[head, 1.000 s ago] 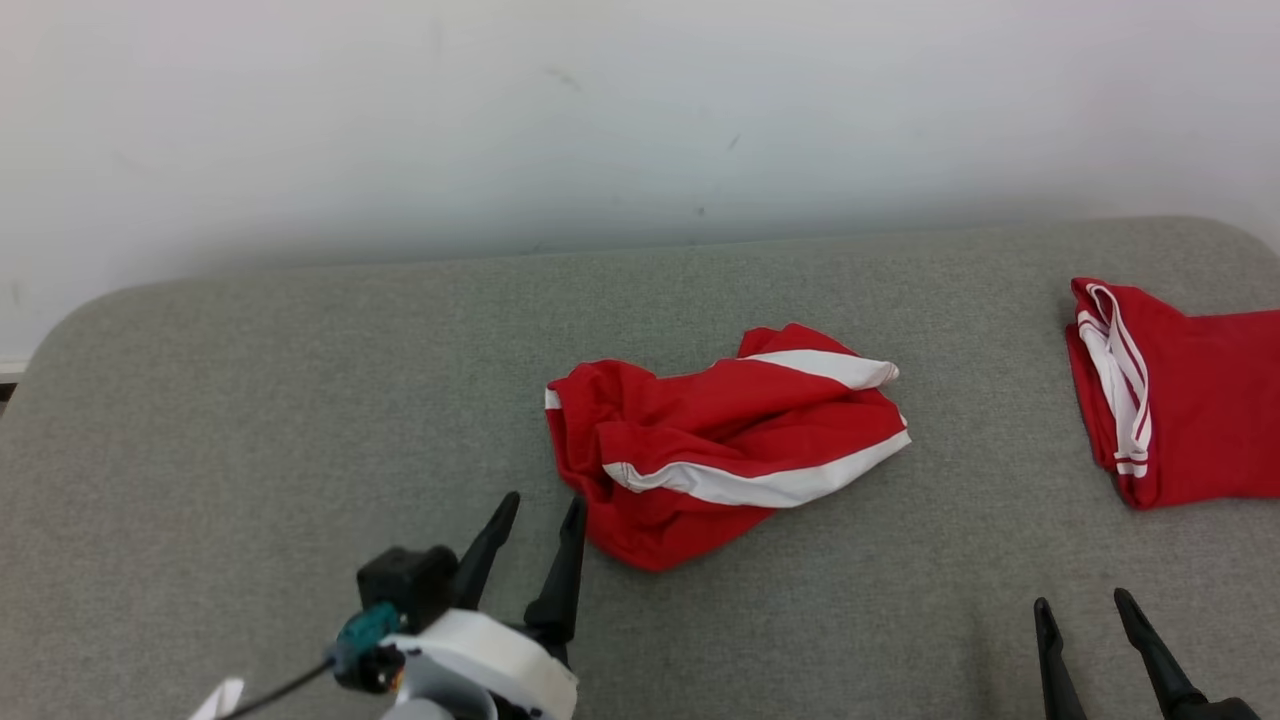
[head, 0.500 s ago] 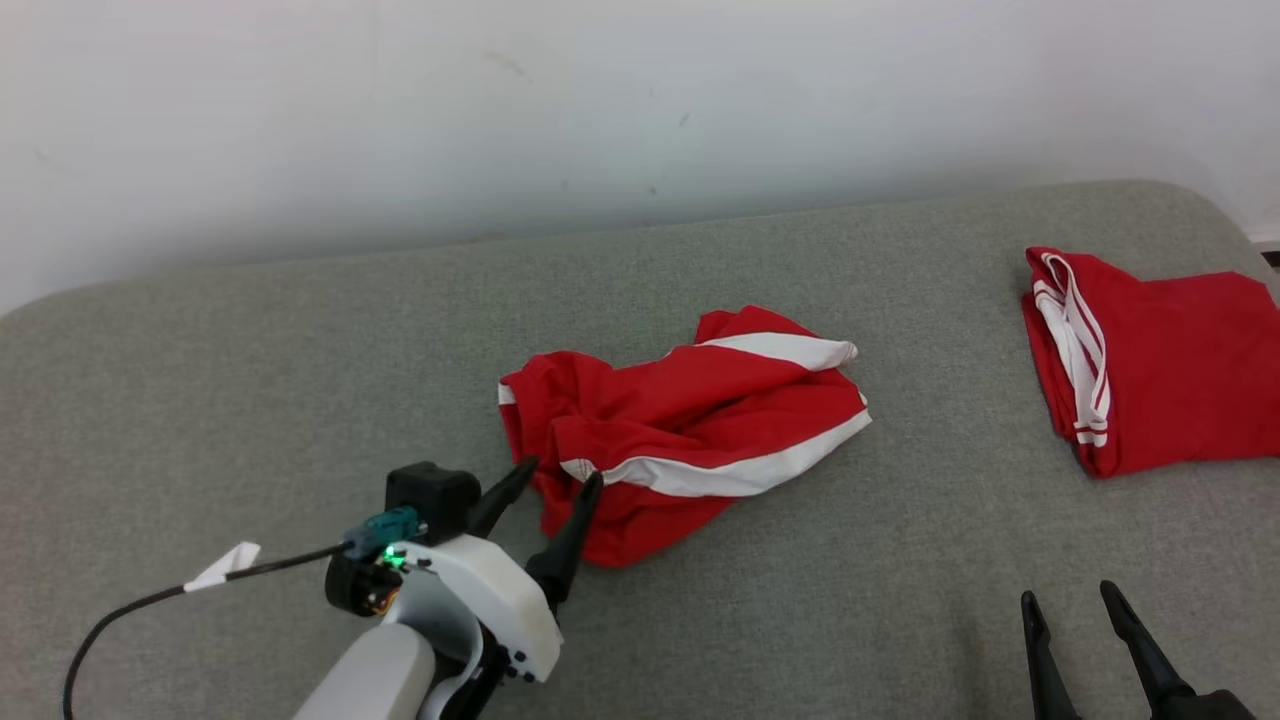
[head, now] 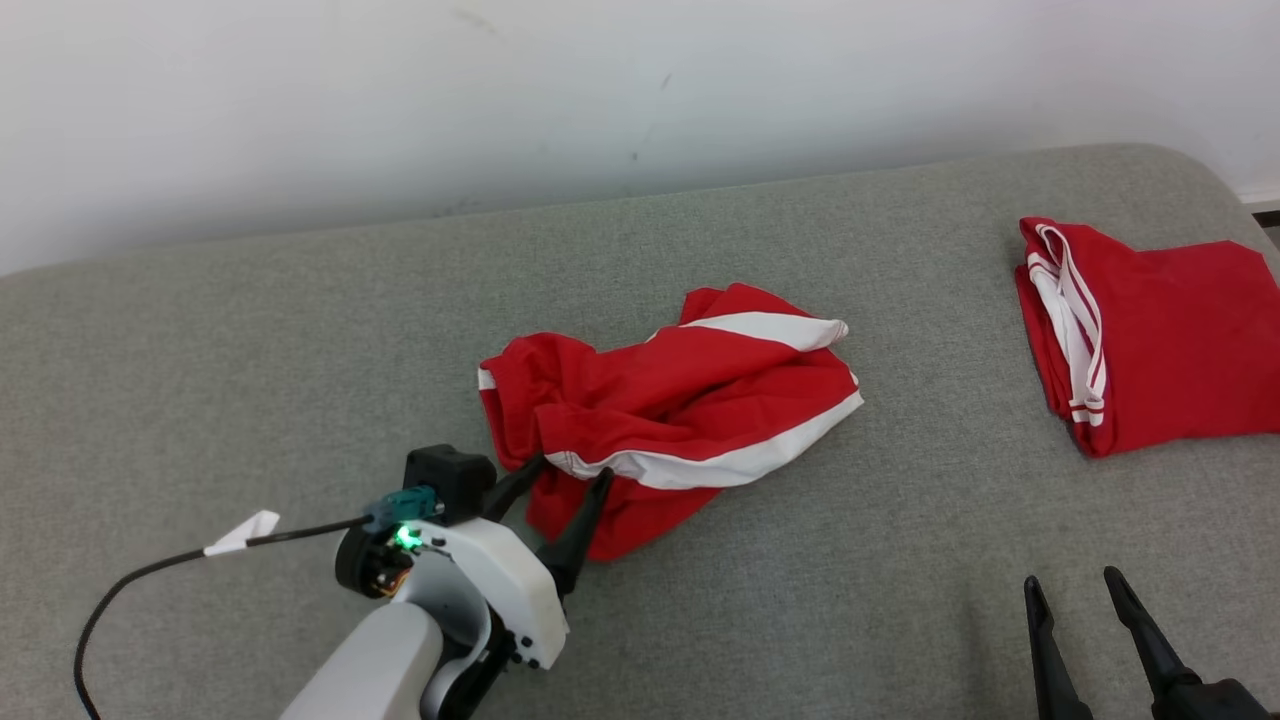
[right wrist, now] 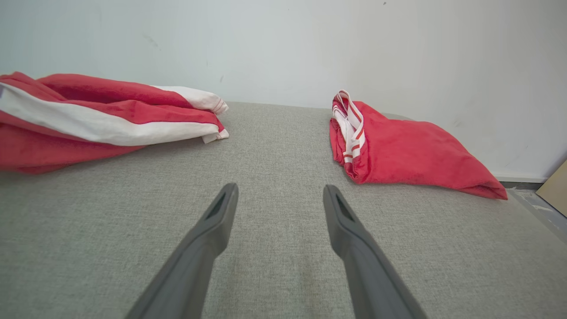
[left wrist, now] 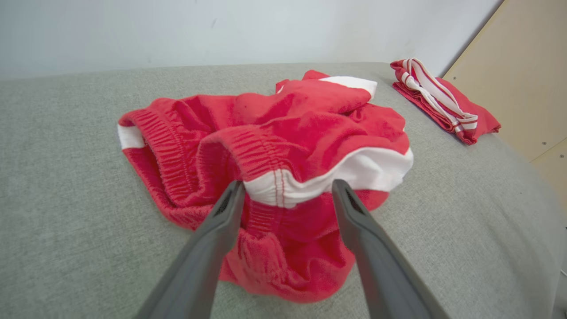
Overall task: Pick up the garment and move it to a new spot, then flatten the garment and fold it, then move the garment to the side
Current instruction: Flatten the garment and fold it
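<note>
red shorts [head: 680,420] lie crumpled on a grey bench [head: 200,350], well apart from a folded red pile [head: 1170,350] and on the robot's left of it. the left pincer [head: 572,467], jaws spread wide and holding nothing, sits at the end of the shorts farthest from the pile. its two fingers straddle a bunched fold of elastic waistband [left wrist: 266,150] where a white stripe [head: 740,462] begins. in the left wrist view the tips look level with the cloth on either side of that fold; whether they press it cannot be told. the right pincer [head: 1071,577], also wide open and empty, hovers over bare bench, nearer the pile than the shorts are, on the robot's side of it and clear of both.

the shorts run long from the waistband end, away from the pile, to the hem end, which points toward the pile and slants toward the wall [head: 400,100] behind it. the white stripe follows that line. the left pincer points more steeply toward the wall than that, but the cloth lies straight ahead of it and between its jaws. by this reading the pickup is at the grasp: the left arm is plainly the nearer, and closing on the waistband fold looks like the next call. the risk is a thin pinch that takes one layer and lets the rest drag.
</note>
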Motion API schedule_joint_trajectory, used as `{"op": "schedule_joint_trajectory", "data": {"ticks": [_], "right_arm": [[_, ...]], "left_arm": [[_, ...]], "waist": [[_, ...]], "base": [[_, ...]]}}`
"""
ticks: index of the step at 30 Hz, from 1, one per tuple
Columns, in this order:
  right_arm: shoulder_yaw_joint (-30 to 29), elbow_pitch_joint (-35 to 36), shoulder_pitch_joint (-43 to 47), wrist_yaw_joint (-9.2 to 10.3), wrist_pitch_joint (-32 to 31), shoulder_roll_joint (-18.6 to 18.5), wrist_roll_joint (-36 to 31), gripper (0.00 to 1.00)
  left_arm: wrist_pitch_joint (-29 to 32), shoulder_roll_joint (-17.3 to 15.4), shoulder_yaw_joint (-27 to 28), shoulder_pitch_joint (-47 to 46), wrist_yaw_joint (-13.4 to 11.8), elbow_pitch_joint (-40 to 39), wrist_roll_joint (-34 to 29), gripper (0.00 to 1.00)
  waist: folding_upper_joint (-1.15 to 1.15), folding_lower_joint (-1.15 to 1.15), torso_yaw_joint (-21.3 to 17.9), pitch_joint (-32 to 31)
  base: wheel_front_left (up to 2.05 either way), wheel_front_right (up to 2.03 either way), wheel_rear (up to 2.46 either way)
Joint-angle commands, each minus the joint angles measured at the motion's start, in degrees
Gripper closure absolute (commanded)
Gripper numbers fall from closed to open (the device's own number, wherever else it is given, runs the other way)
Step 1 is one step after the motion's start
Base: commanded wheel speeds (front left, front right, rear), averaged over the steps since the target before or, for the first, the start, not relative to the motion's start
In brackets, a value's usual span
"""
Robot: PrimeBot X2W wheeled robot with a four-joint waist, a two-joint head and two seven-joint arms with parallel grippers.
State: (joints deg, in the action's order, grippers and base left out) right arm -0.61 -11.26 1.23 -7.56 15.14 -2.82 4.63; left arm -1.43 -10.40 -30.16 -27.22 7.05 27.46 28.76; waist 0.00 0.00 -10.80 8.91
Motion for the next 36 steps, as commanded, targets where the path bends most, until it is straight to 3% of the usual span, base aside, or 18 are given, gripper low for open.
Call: {"op": "schedule_joint_trajectory", "data": {"ticks": [1, 17, 20, 22, 25, 30, 31, 33, 36], "right_arm": [[-0.1, 0.1, -0.8, 0.15, -0.1, -0.2, 0.4, 0.0], [0.5, 0.1, -1.2, 0.15, -0.1, -0.2, 0.4, 0.0], [0.4, 0.0, -1.1, 0.15, -0.1, -0.2, 0.4, 0.0], [0.4, 0.0, -1.1, 0.15, -0.1, -0.2, 0.4, 0.0], [0.5, -0.1, -1.3, 0.15, -0.1, -0.2, 0.5, 0.0], [0.7, -0.2, -1.6, 0.15, -0.1, -0.2, 0.6, 0.0], [0.8, -0.3, -1.6, 0.15, -0.1, -0.2, 0.6, 0.0], [0.7, -0.4, -1.6, 0.15, -0.1, -0.2, 0.6, 0.0], [0.5, -0.5, -1.4, 0.15, -0.1, -0.2, 0.7, 0.0]], "left_arm": [[0.0, -0.7, -0.1, -0.8, 0.1, 0.4, 0.4, 0.0], [1.0, -2.6, -9.2, -5.2, 0.5, -0.2, 3.2, 0.0], [0.8, -3.0, -10.9, -5.9, 0.5, -0.7, 4.4, 0.15], [0.7, -3.3, -11.8, -6.3, 0.5, -0.7, 4.9, 0.29], [0.5, -3.7, -12.8, -7.2, 0.5, -0.3, 5.6, 0.34], [0.2, -3.8, -14.4, -8.3, 0.5, 1.2, 6.2, 0.54], [0.0, -3.7, -14.6, -8.5, 0.5, 1.5, 6.3, 0.6], [-0.2, -3.4, -15.0, -9.0, 0.5, 2.2, 6.7, 1.0], [-0.2, -3.2, -15.7, -9.1, 0.5, 2.9, 7.1, 1.0]], "waist": [[0.0, 0.0, 0.0, 0.1], [0.0, 0.0, -1.1, 0.8], [0.0, 0.0, -1.3, 0.8], [0.0, 0.0, -1.3, 0.8], [0.0, 0.0, -1.4, 0.8], [0.0, 0.0, -1.6, 0.8], [0.0, 0.0, -1.6, 0.8], [0.0, 0.0, -1.7, 0.7], [0.0, 0.0, -1.5, 0.3]], "base": [[0.0, 0.0, 0.0], [0.0, 0.0, 0.0], [0.0, 0.0, 0.0], [0.0, 0.0, 0.0], [0.0, 0.0, 0.0], [0.0, 0.0, 0.0], [0.0, 0.0, 0.0], [0.0, 0.0, 0.0], [0.0, 0.0, 0.0]]}}
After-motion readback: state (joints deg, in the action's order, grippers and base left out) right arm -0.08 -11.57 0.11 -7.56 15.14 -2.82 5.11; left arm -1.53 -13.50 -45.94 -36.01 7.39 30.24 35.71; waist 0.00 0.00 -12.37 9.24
